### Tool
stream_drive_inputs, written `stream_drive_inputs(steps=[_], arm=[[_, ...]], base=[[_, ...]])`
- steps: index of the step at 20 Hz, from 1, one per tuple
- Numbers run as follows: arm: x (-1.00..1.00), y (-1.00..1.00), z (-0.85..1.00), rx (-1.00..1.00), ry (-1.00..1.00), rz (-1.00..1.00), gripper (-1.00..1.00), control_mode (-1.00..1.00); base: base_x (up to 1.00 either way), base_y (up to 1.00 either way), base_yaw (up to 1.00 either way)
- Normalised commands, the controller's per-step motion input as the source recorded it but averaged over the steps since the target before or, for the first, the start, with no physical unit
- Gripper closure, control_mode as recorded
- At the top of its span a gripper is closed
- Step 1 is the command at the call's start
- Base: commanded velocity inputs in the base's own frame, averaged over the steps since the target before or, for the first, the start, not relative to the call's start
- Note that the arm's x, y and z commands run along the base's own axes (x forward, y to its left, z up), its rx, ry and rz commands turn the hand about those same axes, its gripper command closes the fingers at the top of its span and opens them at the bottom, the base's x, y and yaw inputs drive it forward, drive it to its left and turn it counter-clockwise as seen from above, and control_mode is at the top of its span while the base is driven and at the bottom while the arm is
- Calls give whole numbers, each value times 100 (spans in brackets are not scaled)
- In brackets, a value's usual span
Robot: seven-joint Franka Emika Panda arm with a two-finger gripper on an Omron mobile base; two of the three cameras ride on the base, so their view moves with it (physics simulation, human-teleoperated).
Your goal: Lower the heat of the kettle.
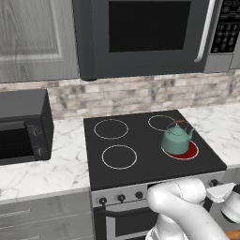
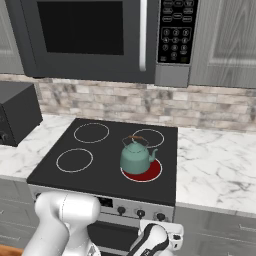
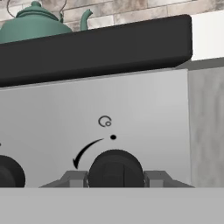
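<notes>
Fingers: my pads (image 3: 74,178) sit one on each side of the stove knob (image 3: 115,168), touching it; clamped on it.
Gripper (image 3: 115,179): tips in view beside the knob.
Kettle (image 1: 177,139): on glowing red front-right burner (image 1: 187,151); hand view shows top half.
Panel marks: arrow arc, dot, ring icon; no readable text.
Microwave keypad (image 2: 177,30): labels too small.

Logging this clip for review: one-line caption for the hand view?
Pincer fingers flank a dark stove knob on the grey control panel, teal kettle above on the black cooktop.
</notes>
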Motion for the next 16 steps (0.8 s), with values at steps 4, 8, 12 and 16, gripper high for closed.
stream_drive_inputs(steps=[4,8,12,16], arm=[[-1,0,0,2,0,0,100,-100],[0,0,-1,10,0,0,100,-100],[0,0,-9,17,0,0,100,-100],[0,0,-1,23,0,0,100,-100]], base=[[0,0,0],[0,0,0],[0,0,0],[0,0,0]])
